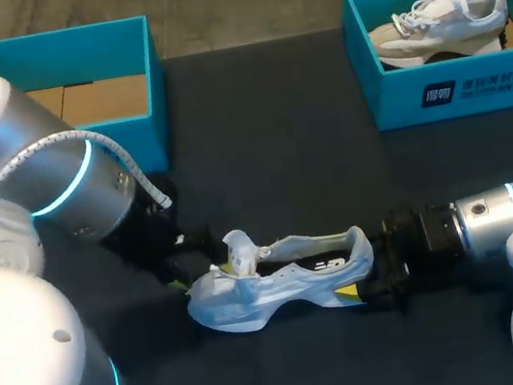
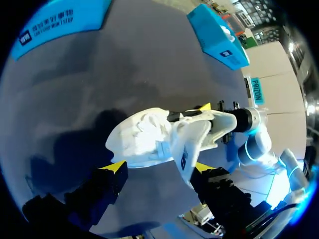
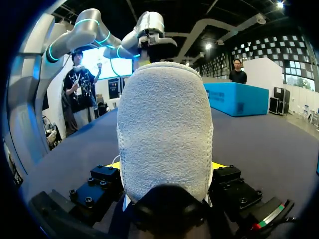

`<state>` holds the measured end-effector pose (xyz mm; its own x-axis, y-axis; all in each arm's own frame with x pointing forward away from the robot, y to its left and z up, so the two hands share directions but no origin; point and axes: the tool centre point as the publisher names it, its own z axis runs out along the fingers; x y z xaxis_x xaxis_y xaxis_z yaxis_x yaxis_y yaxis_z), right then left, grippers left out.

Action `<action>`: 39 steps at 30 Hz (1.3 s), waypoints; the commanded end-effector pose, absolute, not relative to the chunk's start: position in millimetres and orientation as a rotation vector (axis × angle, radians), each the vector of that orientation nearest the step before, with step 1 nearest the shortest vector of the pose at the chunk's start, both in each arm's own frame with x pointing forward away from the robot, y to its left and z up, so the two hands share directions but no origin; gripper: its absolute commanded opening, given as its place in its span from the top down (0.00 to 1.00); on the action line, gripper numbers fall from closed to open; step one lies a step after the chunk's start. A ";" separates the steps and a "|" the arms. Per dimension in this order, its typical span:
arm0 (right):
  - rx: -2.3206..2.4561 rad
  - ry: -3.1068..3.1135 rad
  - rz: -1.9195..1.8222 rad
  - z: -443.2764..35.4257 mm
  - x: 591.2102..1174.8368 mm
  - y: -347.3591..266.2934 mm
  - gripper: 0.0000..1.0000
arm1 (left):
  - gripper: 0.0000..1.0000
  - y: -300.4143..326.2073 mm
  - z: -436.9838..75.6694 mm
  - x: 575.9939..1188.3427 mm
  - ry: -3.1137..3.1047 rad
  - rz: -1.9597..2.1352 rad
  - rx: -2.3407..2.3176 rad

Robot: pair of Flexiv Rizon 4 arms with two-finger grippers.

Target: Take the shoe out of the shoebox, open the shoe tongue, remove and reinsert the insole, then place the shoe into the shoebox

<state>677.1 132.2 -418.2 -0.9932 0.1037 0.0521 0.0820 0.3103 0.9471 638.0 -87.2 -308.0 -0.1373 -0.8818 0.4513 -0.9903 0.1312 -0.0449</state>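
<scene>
**Two shoes, two shoeboxes, two grippers**

One pale shoe [image 1: 280, 281] lies near and central on the dark table [image 1: 282, 169]. The right gripper [image 3: 165, 165] clamps its heel. The left gripper [image 2: 157, 167] hangs open above its front, not gripping. A second shoe [image 1: 440, 27] sits in the far right shoebox [image 1: 474, 85]. The far left shoebox [image 1: 144, 132] stands behind the left arm.

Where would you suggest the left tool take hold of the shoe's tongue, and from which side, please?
Pinch the free top edge of the tongue, which sticks up above the opening of the shoe. Come down from the toe side with the left tool. The right tool is shut on the heel, so that end is blocked, and the shoe sits upright.
</scene>
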 end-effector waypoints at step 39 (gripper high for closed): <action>0.180 2.528 1.822 -418.2 676.1 133.1 1.00 | 1.00 -163.7 -214.4 647.9 -2.982 0.004 0.581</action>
<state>677.1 132.3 -418.2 -0.9932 0.1036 0.0521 0.0821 0.3102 0.9471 645.0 -158.9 -214.9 -0.9232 -0.3710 0.1004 -0.3794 0.9215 -0.0830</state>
